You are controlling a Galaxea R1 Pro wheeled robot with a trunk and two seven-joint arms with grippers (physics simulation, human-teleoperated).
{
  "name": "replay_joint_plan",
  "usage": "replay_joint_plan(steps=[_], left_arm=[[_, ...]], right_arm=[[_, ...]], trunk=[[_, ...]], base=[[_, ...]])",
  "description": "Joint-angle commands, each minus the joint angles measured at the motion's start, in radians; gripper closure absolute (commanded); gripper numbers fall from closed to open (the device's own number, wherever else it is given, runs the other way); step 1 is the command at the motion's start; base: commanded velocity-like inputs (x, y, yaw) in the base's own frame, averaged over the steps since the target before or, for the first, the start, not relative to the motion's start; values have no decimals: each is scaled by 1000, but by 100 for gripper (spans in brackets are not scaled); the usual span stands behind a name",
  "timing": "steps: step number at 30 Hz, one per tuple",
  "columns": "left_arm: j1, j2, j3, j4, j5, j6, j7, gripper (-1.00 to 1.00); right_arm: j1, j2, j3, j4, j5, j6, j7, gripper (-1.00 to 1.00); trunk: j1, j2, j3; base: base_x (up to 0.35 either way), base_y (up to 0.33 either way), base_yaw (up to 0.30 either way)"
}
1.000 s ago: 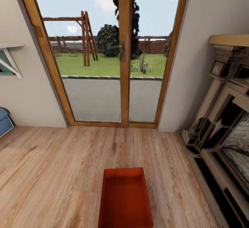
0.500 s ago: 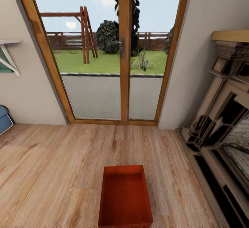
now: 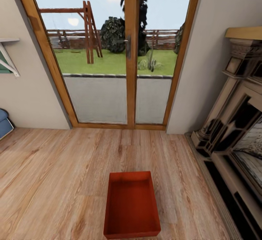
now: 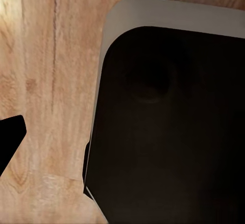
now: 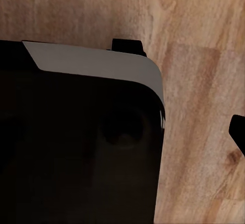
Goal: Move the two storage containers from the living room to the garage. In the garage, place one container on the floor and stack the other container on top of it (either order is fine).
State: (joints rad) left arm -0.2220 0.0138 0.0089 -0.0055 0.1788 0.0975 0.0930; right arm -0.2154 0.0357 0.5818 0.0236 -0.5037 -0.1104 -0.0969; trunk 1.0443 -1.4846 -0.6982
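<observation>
neither wrist view lets me tell how the jaws stand: the left wrist view has one dark fingertip (image 4: 10, 137) at its edge over wood planks, with the robot's dark, grey-rimmed base (image 4: 168, 122) taking up most of the picture, and the right wrist view has much the same, a dark tip (image 5: 238, 132) at the edge and the base (image 5: 76, 147) over planks. nothing is held in either, as far as these views show. taking the bin (image 3: 131, 204) as the landmark: it is orange-red, open-topped and empty, sitting flat on the wood floor (image 3: 54, 181) of the living room, directly ahead of the robot and low in the head view, its long side running away from the camera. beyond the bin stands the glazed door (image 3: 129, 54) with a garden behind it; to the bin's right is the fireplace (image 3: 233, 123); far to its left a bit of blue sofa (image 3: 4, 123) shows at the wall. a second bin is not in these pictures. the step in hand looks like closing on this bin for a pickup, so the task is at its start. to do it well, i'd stop square to the bin with it centred between the arms, lower the trunk, and take opposite long walls with both grippers evenly, since the flared low walls could slip from a one-sided pinch. keep clear of the fireplace when turning away.
</observation>
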Motion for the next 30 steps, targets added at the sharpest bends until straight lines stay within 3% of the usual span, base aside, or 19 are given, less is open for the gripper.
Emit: replay_joint_plan(steps=[1,30], left_arm=[[0,0,0,-1,7,4,2,-100],[0,0,0,0,7,4,2,-100]], right_arm=[[-1,1,8,2,-9,-5,-1,-100],[-1,0,9,2,-9,-5,-1,-100]], trunk=[[0,0,-2],[0,0,-49]], base=[[0,0,0],[0,0,0]])
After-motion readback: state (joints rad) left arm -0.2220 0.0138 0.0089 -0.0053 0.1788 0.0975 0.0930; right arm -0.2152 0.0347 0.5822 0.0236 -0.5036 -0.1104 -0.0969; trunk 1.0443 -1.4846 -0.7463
